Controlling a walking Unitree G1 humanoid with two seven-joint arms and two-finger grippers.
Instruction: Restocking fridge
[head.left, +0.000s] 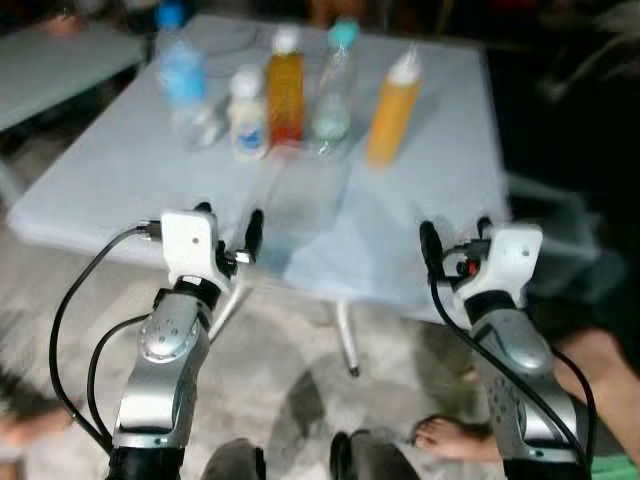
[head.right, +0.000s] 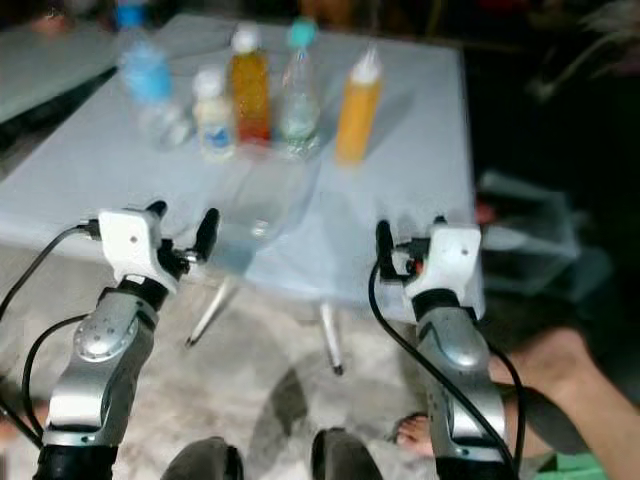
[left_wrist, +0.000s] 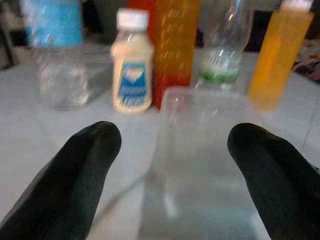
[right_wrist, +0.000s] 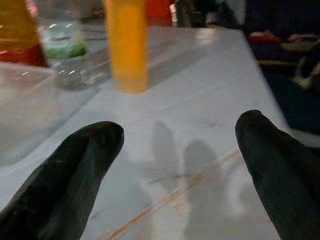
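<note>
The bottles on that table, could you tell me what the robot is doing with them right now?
Nothing is held yet. The left end effector and the right end effector are both open, raised at the near edge of the white table. Ahead stand a blue-capped water bottle, a small white bottle, an amber bottle, a clear bottle and an orange bottle, with a clear container in front.
</note>
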